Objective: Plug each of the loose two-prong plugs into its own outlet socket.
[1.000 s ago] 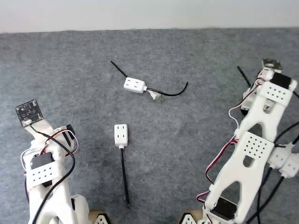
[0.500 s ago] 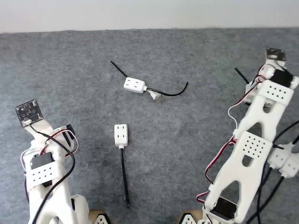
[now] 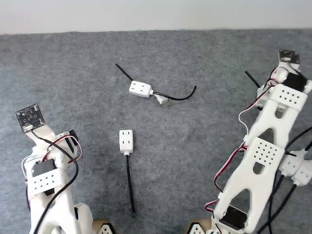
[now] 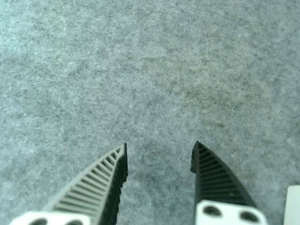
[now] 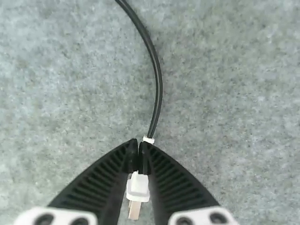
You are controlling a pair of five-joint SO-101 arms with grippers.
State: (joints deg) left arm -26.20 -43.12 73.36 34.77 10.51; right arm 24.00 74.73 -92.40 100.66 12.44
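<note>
Two arms flank the grey table point(image 3: 204, 146) in the high view. At the near left corner stands the left arm point(image 3: 46, 180). Its wrist view adds the detail: the left gripper point(image 4: 160, 145) has its jaws spread wide over bare table, holding nothing.

Toward the middle lies the near outlet socket point(image 3: 126, 140), its black cord point(image 3: 129, 185) running back to the near edge. Farther off and slightly right sits the far outlet socket point(image 3: 140, 88), with a curved black cord point(image 3: 178, 98) and a small white plug point(image 3: 163, 101) just beside its right end; whether that plug is seated cannot be told.

At the right edge rises the right arm point(image 3: 265, 151). Its wrist view shows the right gripper point(image 5: 139, 145) with jaws closed on a white two-prong plug point(image 5: 138, 187), whose black lead point(image 5: 157, 79) curves away across the table.
</note>
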